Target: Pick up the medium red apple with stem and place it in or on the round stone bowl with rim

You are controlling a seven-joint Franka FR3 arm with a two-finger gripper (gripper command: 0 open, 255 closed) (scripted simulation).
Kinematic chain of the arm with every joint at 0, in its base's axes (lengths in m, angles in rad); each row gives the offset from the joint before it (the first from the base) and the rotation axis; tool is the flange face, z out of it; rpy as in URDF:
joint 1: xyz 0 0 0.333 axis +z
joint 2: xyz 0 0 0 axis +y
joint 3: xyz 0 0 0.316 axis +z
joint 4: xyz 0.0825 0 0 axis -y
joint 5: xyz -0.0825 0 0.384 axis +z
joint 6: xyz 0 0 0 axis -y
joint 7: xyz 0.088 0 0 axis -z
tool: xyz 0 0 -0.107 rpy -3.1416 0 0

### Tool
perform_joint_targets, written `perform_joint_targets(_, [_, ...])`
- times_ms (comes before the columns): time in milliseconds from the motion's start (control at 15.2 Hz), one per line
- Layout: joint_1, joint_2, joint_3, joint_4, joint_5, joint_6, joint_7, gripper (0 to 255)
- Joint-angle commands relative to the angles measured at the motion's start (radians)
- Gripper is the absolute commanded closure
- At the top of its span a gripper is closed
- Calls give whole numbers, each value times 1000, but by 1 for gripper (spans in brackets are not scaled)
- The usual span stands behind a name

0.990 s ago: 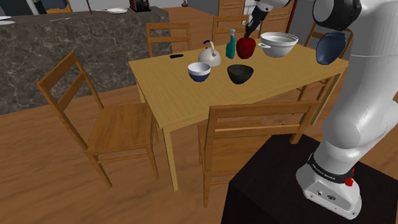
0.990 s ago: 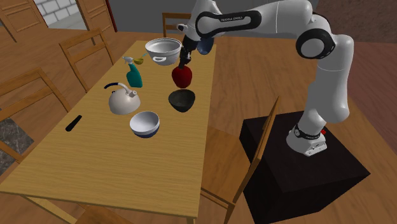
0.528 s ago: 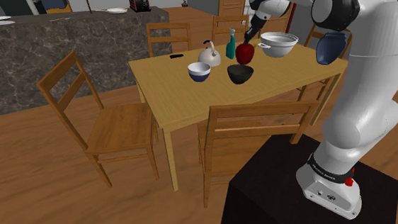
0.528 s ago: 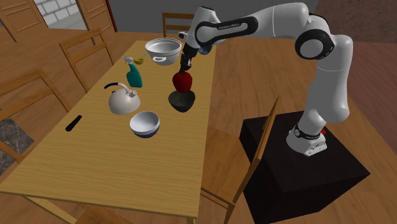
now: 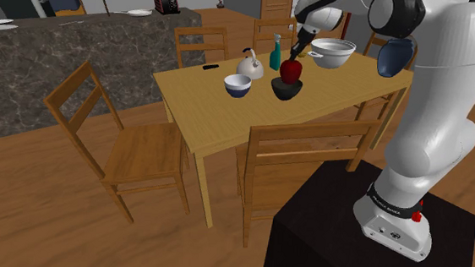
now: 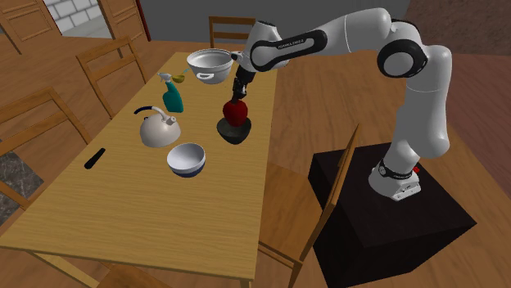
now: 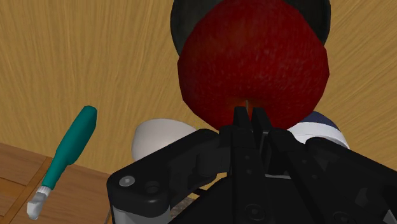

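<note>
The red apple (image 5: pixel 291 70) (image 6: pixel 237 112) hangs by its stem from my black gripper (image 5: pixel 297 52) (image 6: pixel 239 94), which is shut on the stem. Directly under it stands the dark round bowl (image 5: pixel 287 89) (image 6: pixel 233 131) on the wooden table (image 5: pixel 204 105). The apple's underside sits about level with the bowl's rim; I cannot tell whether it touches. In the wrist view the apple (image 7: pixel 254 60) covers most of the bowl (image 7: pixel 181 19), and the fingertips of the gripper (image 7: pixel 250 114) pinch together at the stem.
Around the dark bowl stand a large white bowl (image 5: pixel 332 52) (image 6: pixel 209 65), a teal spray bottle (image 5: pixel 275 53) (image 6: pixel 172 94), a white kettle (image 5: pixel 249 64) (image 6: pixel 157 127) and a blue-and-white bowl (image 5: pixel 237 85) (image 6: pixel 186 159). A small black object (image 6: pixel 95 158) lies farther along. Wooden chairs (image 5: pixel 130 139) surround the table.
The gripper has carried the apple from beside the large white bowl to above the dark bowl and lowered it to the rim.
</note>
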Motion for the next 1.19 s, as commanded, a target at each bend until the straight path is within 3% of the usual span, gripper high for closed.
perform_joint_targets(0, [-1,3,1,-3,3,6,-3,255])
perform_joint_targets(330, [-1,3,1,-3,3,6,-3,255])
perform_joint_targets(396, [-1,3,1,-2,3,6,-3,0])
perform_joint_targets(726, [-1,3,1,-3,3,6,-3,0])
perform_joint_targets(1122, [2,-82,-19,-6,-39,-71,21,0])
